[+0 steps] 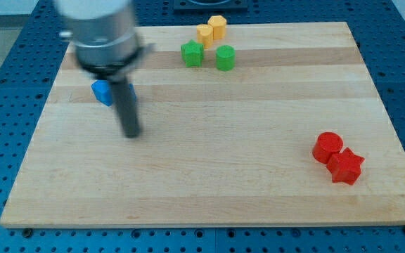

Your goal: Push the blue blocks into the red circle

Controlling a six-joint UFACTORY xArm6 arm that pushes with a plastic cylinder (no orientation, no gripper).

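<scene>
Upper left of the worktop (202,176): blue block (102,91), partly behind the rod; tip (131,135) just below it. No hand fitted. Red circle (327,147) far right. Risk: glancing push spins block aside.

On the wooden board (209,176), my tip (131,134) sits in the upper left, just below and right of a blue block (102,92). Two yellow blocks (211,30) and two green blocks (207,55) cluster at the top centre. A red cylinder (327,147) touches a red star (346,167) at the lower right.

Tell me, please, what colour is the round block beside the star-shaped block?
Red: the red round block, clearest in the camera view.
</scene>
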